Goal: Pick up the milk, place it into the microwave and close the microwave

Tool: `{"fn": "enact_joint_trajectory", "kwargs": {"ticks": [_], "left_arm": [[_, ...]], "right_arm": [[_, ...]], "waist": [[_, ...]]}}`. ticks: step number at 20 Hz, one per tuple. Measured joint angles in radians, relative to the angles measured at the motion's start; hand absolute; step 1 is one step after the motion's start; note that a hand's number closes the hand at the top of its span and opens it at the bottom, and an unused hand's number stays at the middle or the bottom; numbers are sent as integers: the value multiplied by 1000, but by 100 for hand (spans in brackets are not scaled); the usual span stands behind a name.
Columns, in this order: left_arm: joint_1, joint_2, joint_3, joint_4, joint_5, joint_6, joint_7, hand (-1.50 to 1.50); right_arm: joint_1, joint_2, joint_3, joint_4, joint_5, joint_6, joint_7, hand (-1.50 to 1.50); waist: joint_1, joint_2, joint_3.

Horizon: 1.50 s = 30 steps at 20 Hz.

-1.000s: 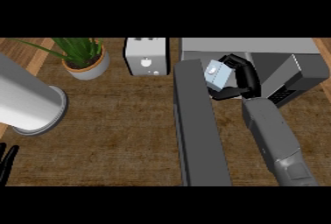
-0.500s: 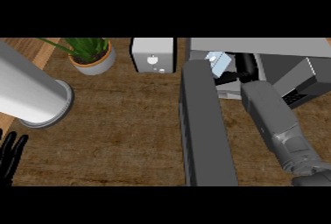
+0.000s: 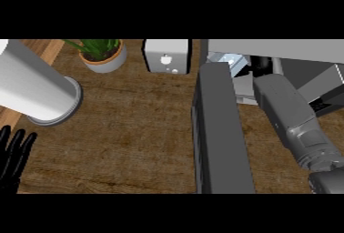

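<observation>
Milk (image 3: 227,60) in microwave (image 3: 302,48); right robot hand (image 3: 260,67), grip unclear; left robot hand (image 3: 13,157) spread.

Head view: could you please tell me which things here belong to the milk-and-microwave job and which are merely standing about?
Part of the job: milk carton; microwave; microwave door, standing open; right hand, next to the carton.

Just standing about: potted plant; toaster; paper towel roll; left hand, resting open at the lower left edge.
</observation>
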Motion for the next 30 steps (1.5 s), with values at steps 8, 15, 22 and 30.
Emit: {"fn": "enact_joint_trajectory", "kwargs": {"ticks": [8, 15, 22, 30], "left_arm": [[-33, 9, -12, -4, -35, 8, 6, -150], [-64, 19, -26, -8, -77, 19, 16, -150], [-90, 13, -58, -3, -109, 28, 31, -150], [-114, -3, -96, 12, -149, 36, 30, -150]], "right_arm": [[-35, -25, -49, 46, -15, -215, 37, -150], [-60, -41, 7, 85, 63, -407, 51, -150], [-85, -23, 15, 127, 79, -428, 105, -150], [-78, -6, -12, 139, 56, -302, 101, -150]], "waist": [[34, 21, 1], [60, 32, 0], [75, 41, 2], [61, 42, 4]]}}
